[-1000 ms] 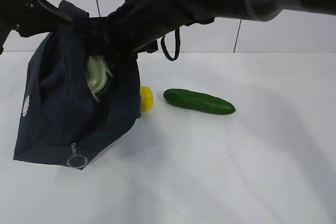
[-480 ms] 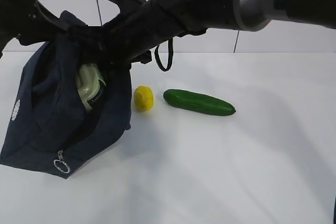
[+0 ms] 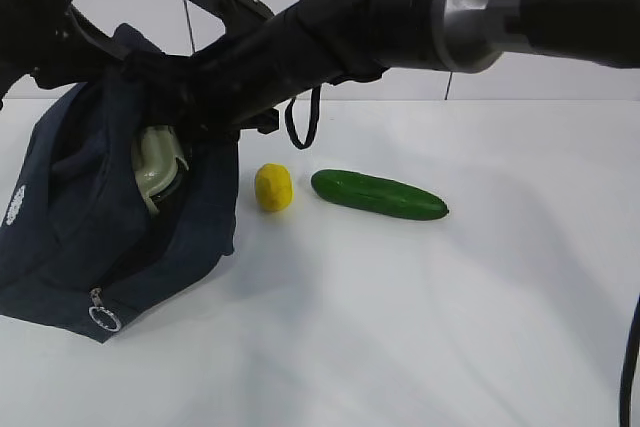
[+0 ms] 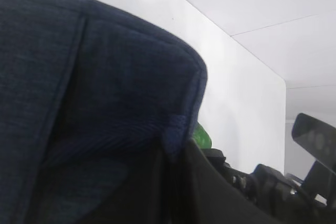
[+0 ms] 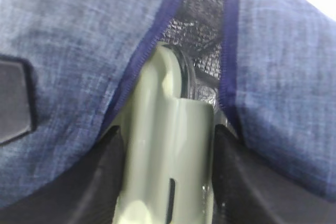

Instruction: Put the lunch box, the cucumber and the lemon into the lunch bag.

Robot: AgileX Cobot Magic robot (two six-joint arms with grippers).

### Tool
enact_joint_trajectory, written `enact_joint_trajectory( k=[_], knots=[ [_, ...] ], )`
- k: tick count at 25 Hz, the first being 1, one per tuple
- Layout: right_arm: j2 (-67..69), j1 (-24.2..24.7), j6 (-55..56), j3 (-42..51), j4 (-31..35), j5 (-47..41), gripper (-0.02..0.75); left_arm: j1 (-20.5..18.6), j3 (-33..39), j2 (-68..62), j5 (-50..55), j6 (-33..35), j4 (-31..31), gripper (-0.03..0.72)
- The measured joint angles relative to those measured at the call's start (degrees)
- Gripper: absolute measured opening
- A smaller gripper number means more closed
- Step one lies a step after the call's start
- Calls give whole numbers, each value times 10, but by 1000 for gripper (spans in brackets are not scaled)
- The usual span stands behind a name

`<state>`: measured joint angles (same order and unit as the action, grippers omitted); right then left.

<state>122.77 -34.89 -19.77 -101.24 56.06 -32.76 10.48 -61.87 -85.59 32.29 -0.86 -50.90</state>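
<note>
White tabletop ran smooth and matte back to a pale panelled wall with thin dark seams; soft arm shadows lay across the surface. Left gripper sat at the upper rim of the lunch bag, jaws clenched on the navy fabric there; its wrist view showed cloth on the left and white surfaces and the other arm's dark parts on the right. Right gripper reached across into the bag's open mouth, its dark fingers closed on either side of the lunch box, pale green lid edge-on, silvery lining beyond it. Bag slumped on the table below both grippers, ring pull at its near bottom corner. Lemon rested on the table just beside the bag, below the right forearm. Cucumber lay near the lemon, apart from it, well clear of both grippers.
</note>
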Motion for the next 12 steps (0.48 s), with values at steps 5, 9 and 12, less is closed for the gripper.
enact_joint_trajectory(
  k=[5, 9, 12],
  knots=[
    [4, 0, -40, 0, 28, 6, 390, 0, 0, 0, -1, 1, 1, 27],
    [6, 0, -66, 0, 32, 9, 418, 0, 0, 0, -1, 1, 1, 27],
    [7, 0, -83, 0, 42, 10, 435, 0, 0, 0, -1, 1, 1, 27]
  ],
)
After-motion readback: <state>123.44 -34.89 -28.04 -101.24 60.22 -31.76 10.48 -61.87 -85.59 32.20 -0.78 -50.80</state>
